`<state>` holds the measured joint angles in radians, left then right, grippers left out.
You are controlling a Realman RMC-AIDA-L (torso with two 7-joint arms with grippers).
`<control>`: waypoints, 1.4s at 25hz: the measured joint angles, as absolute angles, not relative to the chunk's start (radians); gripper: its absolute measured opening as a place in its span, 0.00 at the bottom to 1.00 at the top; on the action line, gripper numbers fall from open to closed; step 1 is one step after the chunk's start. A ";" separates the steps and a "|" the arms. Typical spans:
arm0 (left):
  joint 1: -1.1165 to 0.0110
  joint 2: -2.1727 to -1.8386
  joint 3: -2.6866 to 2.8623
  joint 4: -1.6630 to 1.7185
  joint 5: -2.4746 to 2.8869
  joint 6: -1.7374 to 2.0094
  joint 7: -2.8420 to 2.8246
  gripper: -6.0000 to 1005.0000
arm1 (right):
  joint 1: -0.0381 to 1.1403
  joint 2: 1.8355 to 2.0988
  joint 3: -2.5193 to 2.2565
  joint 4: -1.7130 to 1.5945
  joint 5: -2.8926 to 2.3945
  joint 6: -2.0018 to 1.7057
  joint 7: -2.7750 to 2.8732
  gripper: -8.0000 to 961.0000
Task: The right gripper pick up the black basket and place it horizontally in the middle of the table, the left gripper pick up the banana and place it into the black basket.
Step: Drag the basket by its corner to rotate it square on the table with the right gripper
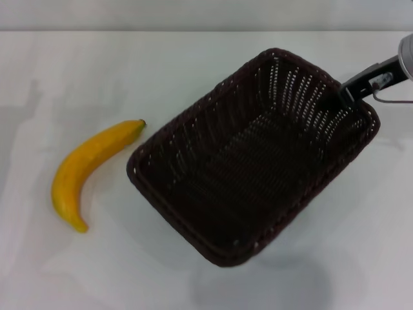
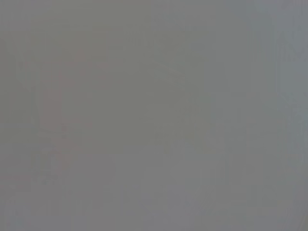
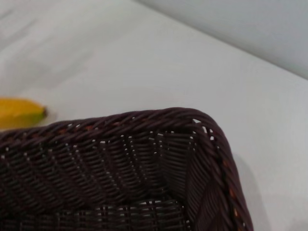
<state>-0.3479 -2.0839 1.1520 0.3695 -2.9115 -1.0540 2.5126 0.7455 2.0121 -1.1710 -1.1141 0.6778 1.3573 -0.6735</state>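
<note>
Dark woven wicker basket (image 1: 251, 161): your right gripper (image 1: 346, 95) pinches its far-right rim; its long axis runs diagonally away from that gripper, toward the curved yellow banana (image 1: 87, 169).

Pale grey wall (image 1: 193, 13) behind the far edge; blank grey field filling the left wrist view.

My right gripper (image 1: 348, 92) is a slim black finger with a matte finish, and it carries a small white label partway along its upper side. Behind the label it stays about as wide. A thin grey wire loop juts out beneath that part. Past it my arm (image 1: 406, 57) is a rounded, silver-grey metal body, smooth and unmarked where it shows in the head view.
</note>
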 joint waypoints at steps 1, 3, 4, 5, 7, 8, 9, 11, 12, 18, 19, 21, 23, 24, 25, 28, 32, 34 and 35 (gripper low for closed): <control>-0.348 -2.083 1.152 0.370 -2.911 -1.054 2.513 0.87 | 0.743 2.012 -1.172 -1.114 0.677 1.350 -0.641 0.19; -0.350 -2.082 1.152 0.370 -2.911 -1.054 2.513 0.87 | 0.733 2.011 -1.172 -1.115 0.677 1.341 -0.589 0.19; -0.350 -2.082 1.152 0.370 -2.911 -1.054 2.513 0.87 | 0.728 2.011 -1.172 -1.117 0.677 1.338 -0.565 0.18; -0.351 -2.082 1.152 0.370 -2.911 -1.054 2.514 0.87 | 0.720 2.011 -1.172 -1.122 0.677 1.336 -0.536 0.18; -0.350 -2.081 1.152 0.370 -2.911 -1.054 2.513 0.87 | 0.702 2.012 -1.175 -1.146 0.681 1.335 -0.485 0.18; -0.349 -2.080 1.152 0.370 -2.911 -1.054 2.513 0.87 | 0.687 2.013 -1.177 -1.169 0.685 1.333 -0.457 0.18; -0.349 -2.080 1.152 0.370 -2.911 -1.054 2.513 0.87 | 0.669 2.015 -1.180 -1.193 0.687 1.329 -0.427 0.18; -0.348 -2.080 1.152 0.370 -2.912 -1.051 2.513 0.87 | 0.634 2.019 -1.188 -1.235 0.703 1.313 -0.378 0.18; -0.347 -2.080 1.152 0.370 -2.912 -1.051 2.513 0.87 | 0.614 2.020 -1.194 -1.252 0.715 1.304 -0.355 0.18; -0.342 -2.080 1.152 0.370 -2.912 -1.053 2.512 0.87 | 0.486 2.018 -1.246 -1.381 0.789 1.231 -0.214 0.17; -0.342 -2.080 1.152 0.370 -2.912 -1.053 2.512 0.87 | 0.478 2.018 -1.250 -1.391 0.790 1.228 -0.203 0.17; -0.342 -2.080 1.152 0.370 -2.912 -1.054 2.511 0.87 | 0.446 2.018 -1.274 -1.426 0.793 1.211 -0.154 0.17; -0.341 -2.080 1.152 0.370 -2.912 -1.054 2.511 0.87 | 0.420 2.018 -1.296 -1.440 0.804 1.196 -0.122 0.17; -0.341 -2.080 1.152 0.370 -2.912 -1.054 2.511 0.87 | 0.409 2.018 -1.300 -1.442 0.815 1.190 -0.115 0.17; -0.341 -2.079 1.152 0.370 -2.912 -1.054 2.511 0.87 | 0.400 2.018 -1.303 -1.443 0.824 1.186 -0.110 0.17; -0.340 -2.079 1.152 0.370 -2.912 -1.054 2.511 0.87 | 0.371 2.017 -1.307 -1.446 0.858 1.168 -0.104 0.17; -0.337 -2.079 1.152 0.370 -2.912 -1.054 2.510 0.87 | 0.348 2.017 -1.316 -1.464 0.885 1.156 -0.092 0.17; -0.337 -2.078 1.153 0.370 -2.912 -1.054 2.509 0.87 | 0.340 2.017 -1.323 -1.477 0.897 1.151 -0.082 0.17; -0.337 -2.078 1.155 0.370 -2.912 -1.054 2.509 0.87 | 0.337 2.017 -1.326 -1.482 0.902 1.146 -0.080 0.17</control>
<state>-0.3374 -2.0785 1.1547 0.3697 -2.9116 -1.0540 2.5089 0.3371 2.0168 -1.3255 -1.4818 0.9025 1.1465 -0.0798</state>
